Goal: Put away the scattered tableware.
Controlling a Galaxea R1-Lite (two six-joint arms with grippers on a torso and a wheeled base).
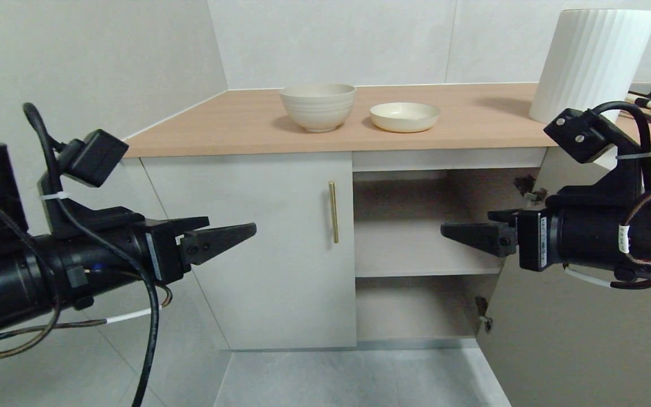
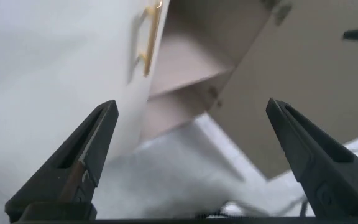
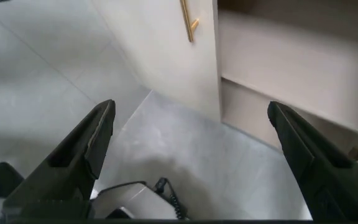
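A cream ribbed bowl point(image 1: 317, 106) and a shallow cream dish point(image 1: 404, 116) stand side by side on the wooden countertop point(image 1: 235, 121), the dish to the right. Below them, the cabinet's right half is open and shows a bare shelf point(image 1: 416, 249). My left gripper point(image 1: 232, 226) hovers in front of the closed left door, below counter height, open and holding nothing point(image 2: 191, 107). My right gripper point(image 1: 464, 229) hangs level with the shelf at the open compartment's right side, also open and holding nothing point(image 3: 191, 107).
A tall white ribbed vessel point(image 1: 591, 62) stands on the counter's right end. The closed left door carries a gold handle point(image 1: 333, 212). The open right door point(image 1: 557, 339) swings out toward me under my right arm. Grey tiled floor point(image 1: 359, 379) lies before the cabinet.
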